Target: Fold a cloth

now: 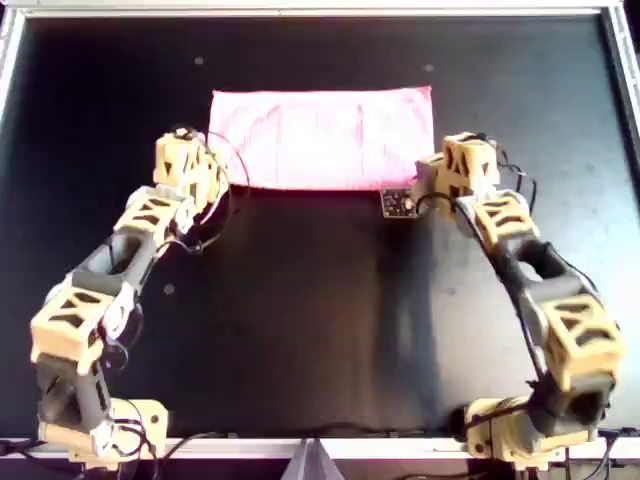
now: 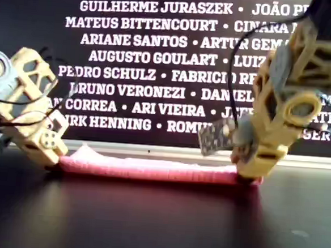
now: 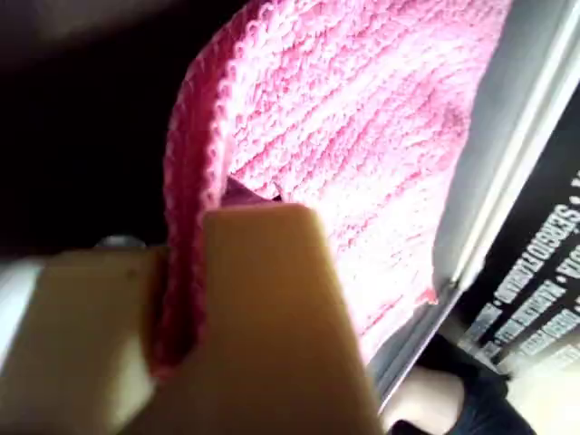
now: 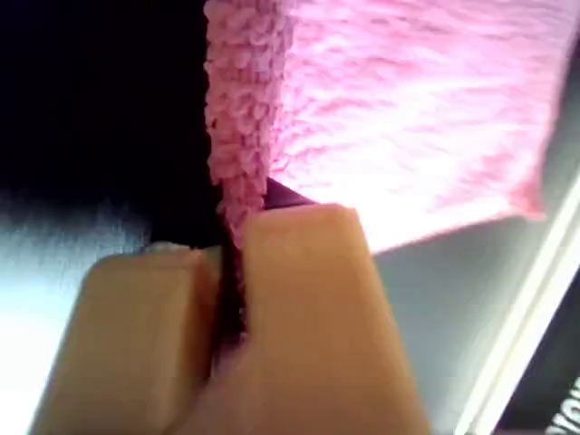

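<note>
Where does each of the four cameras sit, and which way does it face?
Overhead: above the black table, looking down; both arms flank the cloth.
Exterior: low at table level, side-on; both arms at the cloth's ends.
Left wrist: rides the left gripper, pinching the cloth's edge.
Right wrist: rides the right gripper, likewise pinching.
All four share the cloth.

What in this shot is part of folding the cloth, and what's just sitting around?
Part of the job:
- the cloth, lying folded in a rectangle
- left pincer, shut on the cloth's edge
- right pincer, shut on the cloth's edge

Just there:
- black table
- board of printed names behind the table
</note>
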Available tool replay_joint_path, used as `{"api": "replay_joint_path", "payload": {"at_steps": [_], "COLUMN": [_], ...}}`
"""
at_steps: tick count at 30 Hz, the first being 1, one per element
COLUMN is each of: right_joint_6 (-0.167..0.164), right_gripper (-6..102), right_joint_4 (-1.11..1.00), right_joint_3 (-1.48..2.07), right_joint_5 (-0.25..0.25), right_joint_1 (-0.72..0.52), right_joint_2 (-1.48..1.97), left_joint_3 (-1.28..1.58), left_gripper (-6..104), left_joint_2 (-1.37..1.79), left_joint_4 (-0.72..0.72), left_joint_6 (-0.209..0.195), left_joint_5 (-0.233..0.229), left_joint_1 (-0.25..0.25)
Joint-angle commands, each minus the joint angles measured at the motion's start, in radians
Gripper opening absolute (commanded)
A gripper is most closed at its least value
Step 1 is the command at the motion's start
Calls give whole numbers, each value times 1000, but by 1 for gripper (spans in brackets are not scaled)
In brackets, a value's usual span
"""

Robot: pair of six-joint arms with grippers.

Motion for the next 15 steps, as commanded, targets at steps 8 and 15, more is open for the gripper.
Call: {"api": "replay_joint_path", "payload": {"at_steps": [8, 15], "right_joint_6": [8, 9], "right_gripper": [-2, -2], "right_joint_4": [-20, -20], "right_joint_3": [308, 463], "right_joint_5": [-2, -2], "right_joint_1": [0, 5], "right_joint_2": [391, 410], "left_joint_3": [388, 601], "left_gripper": [-1, -1], "left_joint_2": [411, 548], "left_joint_4": [14, 14], "left_joint_6": [11, 11], "left_joint_5": [-6, -5], "left_joint_1": [-23, -23]}}
